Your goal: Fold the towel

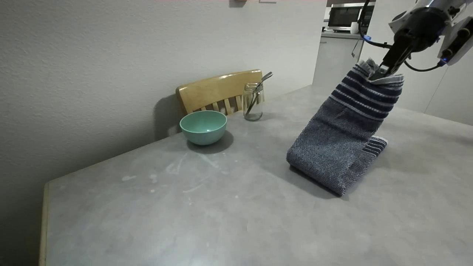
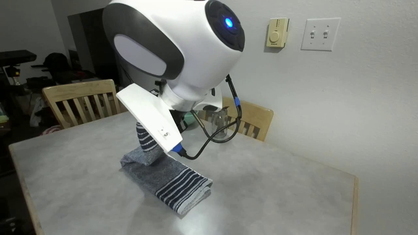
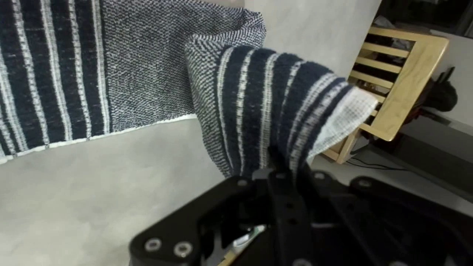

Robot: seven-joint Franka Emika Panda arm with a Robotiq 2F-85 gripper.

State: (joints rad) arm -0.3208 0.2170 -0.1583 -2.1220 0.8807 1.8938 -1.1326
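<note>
The grey-blue towel (image 1: 329,144) has navy and white striped ends and shows in both exterior views (image 2: 153,174). My gripper (image 1: 378,73) is shut on one striped end and holds it up above the table. The raised part slopes down to a bend on the table. The rest lies flat, with its other striped end beneath and behind the lifted part. In the wrist view, the towel (image 3: 147,66) runs up between my closed fingers (image 3: 290,162), with a white corner sticking out beside them. In an exterior view, the arm hides the fingers and the held end.
A teal bowl (image 1: 204,127) and a glass jar (image 1: 253,105) with utensils stand near the table's wall-side edge. A wooden chair (image 1: 218,88) stands behind them. Another chair (image 2: 81,89) stands at a further table edge. Cables (image 2: 225,133) hang from the arm.
</note>
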